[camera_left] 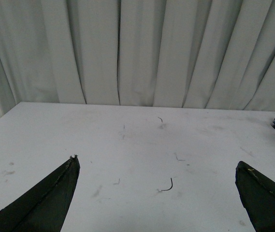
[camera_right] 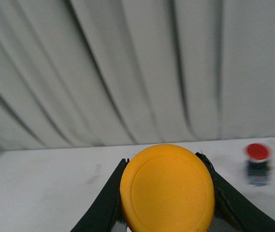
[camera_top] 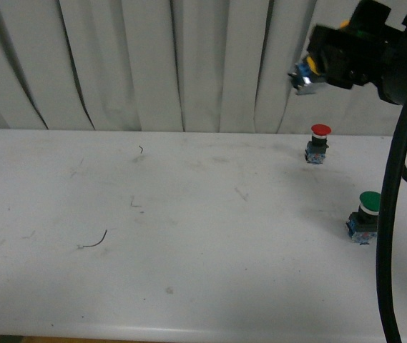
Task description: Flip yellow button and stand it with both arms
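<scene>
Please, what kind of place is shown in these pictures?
Probably a robot test bench: a scuffed white table, a plain grey curtain behind it, and push buttons as props, a red button and green button standing, a yellow button in the right gripper.

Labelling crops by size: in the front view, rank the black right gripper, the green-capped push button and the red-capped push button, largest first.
1. Black right gripper, nearest the camera, clamping the yellow-capped button.
2. Green-capped push button.
3. Red-capped push button, farther back, so true size unsure.
</scene>
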You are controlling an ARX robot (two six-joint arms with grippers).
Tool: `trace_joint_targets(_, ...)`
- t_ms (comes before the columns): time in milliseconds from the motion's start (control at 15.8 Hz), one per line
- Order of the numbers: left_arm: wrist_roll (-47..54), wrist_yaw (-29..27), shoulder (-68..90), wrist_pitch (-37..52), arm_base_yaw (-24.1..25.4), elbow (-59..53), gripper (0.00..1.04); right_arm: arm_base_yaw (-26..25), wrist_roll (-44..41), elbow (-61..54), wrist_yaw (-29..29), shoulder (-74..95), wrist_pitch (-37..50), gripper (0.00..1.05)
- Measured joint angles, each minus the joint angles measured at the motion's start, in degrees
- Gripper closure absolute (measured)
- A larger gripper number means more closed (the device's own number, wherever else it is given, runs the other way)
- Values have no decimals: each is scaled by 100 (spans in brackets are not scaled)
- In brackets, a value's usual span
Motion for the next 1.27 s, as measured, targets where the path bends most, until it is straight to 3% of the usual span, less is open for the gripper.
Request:
trace_joint_targets(190,0,-2,0,2,0,-2,7,-391,-1462,140,682,35,-184,69)
trace_joint_targets(381,0,-2,2,2,0,0,7,-737,-2026,378,1178,190,-616,69)
trace_joint_targets(571,0,-2,0,2,0,-2,7,-992,-1720,925,1329,568,-1561,69)
trace_joint_targets(761,0,-2,0,0,0,-2,7,-1128,-758,1853,1346,1397,-2942,69)
trace_joint_targets(1269,0,-2,0,2,0,-2,7,-850,-107,3637,1342,2741,-4498,69)
